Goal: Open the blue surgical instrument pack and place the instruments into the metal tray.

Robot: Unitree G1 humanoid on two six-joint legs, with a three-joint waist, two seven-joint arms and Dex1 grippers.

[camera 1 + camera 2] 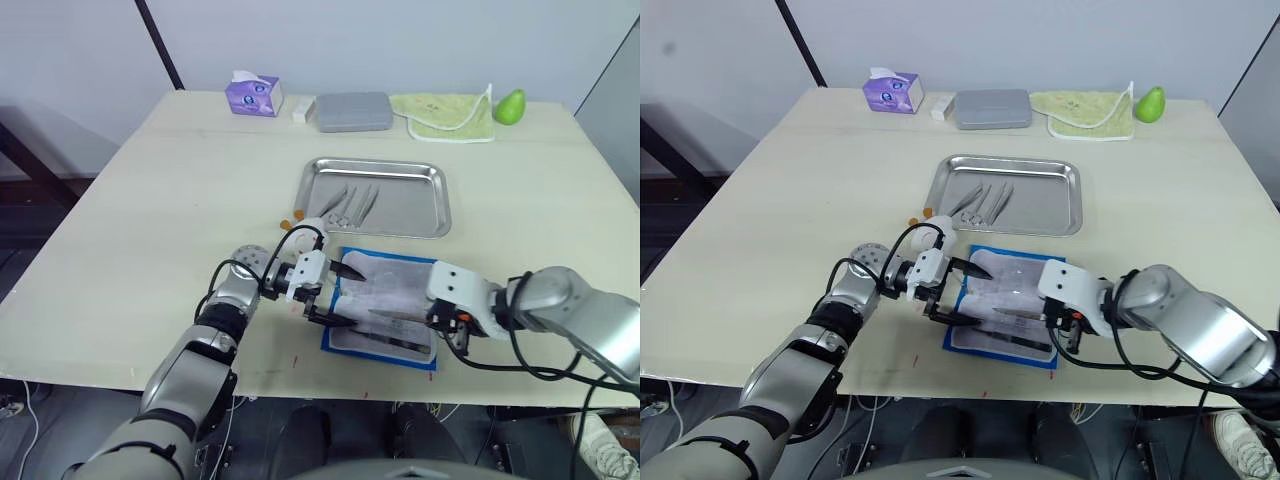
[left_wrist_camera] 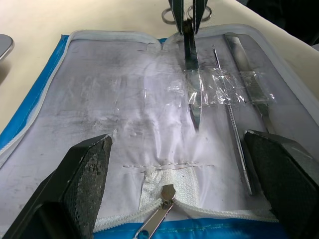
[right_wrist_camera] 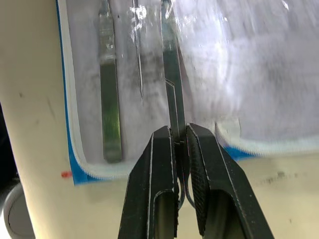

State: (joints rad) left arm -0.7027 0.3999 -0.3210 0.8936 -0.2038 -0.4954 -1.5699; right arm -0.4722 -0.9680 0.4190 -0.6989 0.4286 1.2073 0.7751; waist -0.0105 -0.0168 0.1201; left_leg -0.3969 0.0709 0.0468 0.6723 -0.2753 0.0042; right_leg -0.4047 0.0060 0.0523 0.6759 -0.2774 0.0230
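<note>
Blue surgical instrument pack (image 1: pixel 385 310) lying unzipped and flat near front table (image 1: pixel 150 230) edge, pale lining up, just in front of metal tray (image 1: pixel 376 197). Right gripper (image 3: pixel 179 149) at pack's right edge, jaws pinched tight on scissors (image 3: pixel 172 84) near the handle end, blades still tucked under clear pocket strip. Left gripper (image 2: pixel 179 164) over pack's left edge, jaws wide apart, gripping nothing, fingers (image 2: pixel 87 172) straddling the lining above the zipper pull (image 2: pixel 162 209); whether fingertips touch the fabric, cannot tell. Two more instruments in the pack beside the scissors: thin probe (image 2: pixel 232 114) and flat handled tool (image 2: pixel 251 74). A few instruments (image 1: pixel 352 203) already lying in tray's left half. At far table edge: tissue box (image 1: pixel 253 96), grey case (image 1: pixel 354 112), green cloth (image 1: pixel 445 115), green pear-shaped object (image 1: pixel 511 106).
</note>
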